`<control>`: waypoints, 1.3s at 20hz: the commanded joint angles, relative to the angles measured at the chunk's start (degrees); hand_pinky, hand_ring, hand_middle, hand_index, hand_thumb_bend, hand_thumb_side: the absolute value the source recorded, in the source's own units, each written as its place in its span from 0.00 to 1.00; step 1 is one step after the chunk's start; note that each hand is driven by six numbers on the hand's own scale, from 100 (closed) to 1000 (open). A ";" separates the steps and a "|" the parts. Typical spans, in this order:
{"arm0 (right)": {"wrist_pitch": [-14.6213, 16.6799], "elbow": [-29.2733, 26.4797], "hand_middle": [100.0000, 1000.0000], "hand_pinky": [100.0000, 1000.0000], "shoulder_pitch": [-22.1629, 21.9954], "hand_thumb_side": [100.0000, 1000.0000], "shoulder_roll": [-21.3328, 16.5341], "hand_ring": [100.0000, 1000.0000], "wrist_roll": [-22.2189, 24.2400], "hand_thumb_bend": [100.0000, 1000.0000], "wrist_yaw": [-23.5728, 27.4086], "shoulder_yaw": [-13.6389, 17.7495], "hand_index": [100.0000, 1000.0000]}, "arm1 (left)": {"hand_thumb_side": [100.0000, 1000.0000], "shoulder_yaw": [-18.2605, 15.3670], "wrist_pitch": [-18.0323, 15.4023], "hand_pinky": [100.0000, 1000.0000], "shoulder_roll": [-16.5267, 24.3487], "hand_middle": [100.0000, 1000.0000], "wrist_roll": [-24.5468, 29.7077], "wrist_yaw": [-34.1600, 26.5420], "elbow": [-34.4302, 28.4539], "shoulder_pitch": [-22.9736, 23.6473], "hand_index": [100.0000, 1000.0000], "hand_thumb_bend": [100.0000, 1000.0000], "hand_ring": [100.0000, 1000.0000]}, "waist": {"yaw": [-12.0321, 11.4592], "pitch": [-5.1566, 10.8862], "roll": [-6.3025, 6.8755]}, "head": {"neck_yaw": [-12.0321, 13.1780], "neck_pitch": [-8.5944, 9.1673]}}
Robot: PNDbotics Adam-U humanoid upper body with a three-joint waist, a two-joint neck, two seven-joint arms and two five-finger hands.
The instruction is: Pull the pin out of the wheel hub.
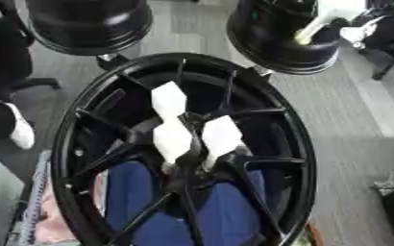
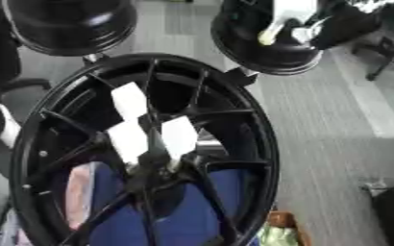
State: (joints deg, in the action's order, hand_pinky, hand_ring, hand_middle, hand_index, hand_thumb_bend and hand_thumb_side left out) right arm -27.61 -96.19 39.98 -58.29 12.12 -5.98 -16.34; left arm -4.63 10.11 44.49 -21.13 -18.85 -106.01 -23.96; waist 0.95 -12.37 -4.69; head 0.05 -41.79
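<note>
- The black wheel hub (image 1: 183, 158) stands upright, with white pins (image 1: 171, 137) sticking out at its centre.
- Only the right robot hand shows, so I cannot tell the left one's state.

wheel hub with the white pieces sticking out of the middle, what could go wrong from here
1. The left robot hand shows in neither eye view, so any reach with it toward the wheel hub would start unseen.
2. Three white pieces crowd the centre between thin spokes; fingers might catch a spoke or grab the wrong piece.
3. The black rim stands tilted, and a pull could tip it.
</note>
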 commanded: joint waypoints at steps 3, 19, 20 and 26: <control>4.43 1.17 0.39 0.79 -5.94 0.00 -3.58 0.65 -5.25 0.00 -3.76 9.30 0.55 | 0.68 -1.22 -0.10 0.75 2.57 0.69 -0.79 0.37 -1.38 -0.32 0.80 0.12 0.83 | -0.51 0.82 0.42 | 0.23 1.08; 15.79 8.33 0.87 0.89 -14.12 0.48 -4.37 0.92 0.03 0.02 -16.38 23.21 0.90 | 0.68 -0.94 0.02 0.75 2.28 0.68 -0.67 0.59 -1.25 -0.95 0.80 0.12 0.83 | -1.50 0.61 0.43 | -0.79 1.01; 15.66 8.37 0.86 0.88 -13.98 0.47 -4.30 0.91 -0.35 0.02 -16.27 23.38 0.89 | 0.68 -0.95 0.00 0.75 2.28 0.68 -0.69 0.58 -1.26 -0.97 0.80 0.12 0.83 | -1.47 0.62 0.45 | -0.79 0.96; 14.09 8.94 0.86 0.88 -13.35 0.44 -4.09 0.90 -2.82 0.02 -14.77 24.21 0.89 | 0.68 -0.93 0.01 0.75 2.24 0.68 -0.64 0.59 -1.28 -0.99 0.80 0.12 0.83 | -1.31 0.64 0.50 | -1.01 0.89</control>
State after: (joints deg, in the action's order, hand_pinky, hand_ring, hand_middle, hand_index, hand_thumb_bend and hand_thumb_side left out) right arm -13.25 -87.39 25.71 -60.37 9.96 -21.23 6.60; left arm -4.84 10.13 44.85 -21.73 -18.43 -106.40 -24.15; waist -0.44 -12.59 -4.43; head -0.75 -41.18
